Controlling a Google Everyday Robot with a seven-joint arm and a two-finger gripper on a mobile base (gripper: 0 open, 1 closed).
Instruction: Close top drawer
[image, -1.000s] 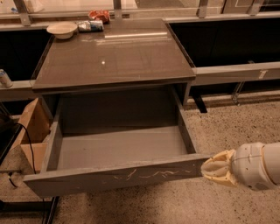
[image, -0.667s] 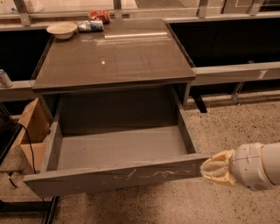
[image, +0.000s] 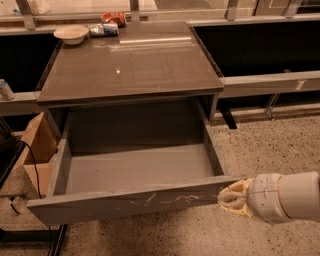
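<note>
The top drawer (image: 135, 202) is pulled far out of the grey cabinet and is empty inside. Its flat front panel carries pale whitish scratches near the middle. My gripper (image: 226, 196), with pale yellowish fingers on a white arm coming in from the right, sits at the right end of the drawer's front panel, touching or nearly touching it.
The cabinet top (image: 130, 62) carries a white bowl (image: 70, 33) and snack packets (image: 107, 25) at its far edge. A cardboard box (image: 37, 150) and a cable stand to the left. A can (image: 6, 89) sits on the left ledge. Speckled floor lies to the right.
</note>
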